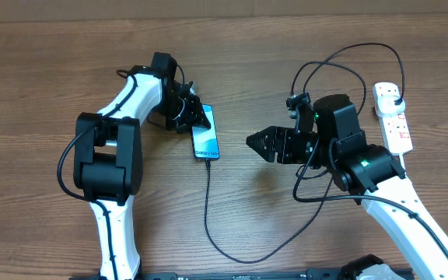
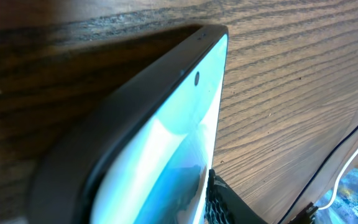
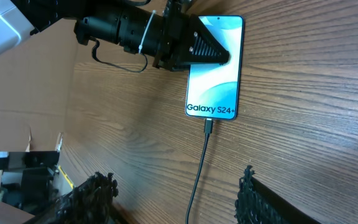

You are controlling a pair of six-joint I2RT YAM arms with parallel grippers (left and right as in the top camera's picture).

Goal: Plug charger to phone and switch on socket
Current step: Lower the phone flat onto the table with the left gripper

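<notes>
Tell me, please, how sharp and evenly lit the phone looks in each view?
Left wrist: the phone looms close, its near edge blurred, a pale sheen on the screen. Right wrist: sharp, its lettering legible. Overhead: small, evenly lit.

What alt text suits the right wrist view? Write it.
A Galaxy S24+ phone lies on a wooden table, black charger cable plugged into its bottom edge. The left gripper overlaps its upper end; the open right gripper frames the foreground.

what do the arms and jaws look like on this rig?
The left arm and right arm: white link shells, black joint housings, loose black cables alongside. Jaws black, triangular, with textured pads. Green lights on the right arm; white zip tie at the left wrist.
</notes>
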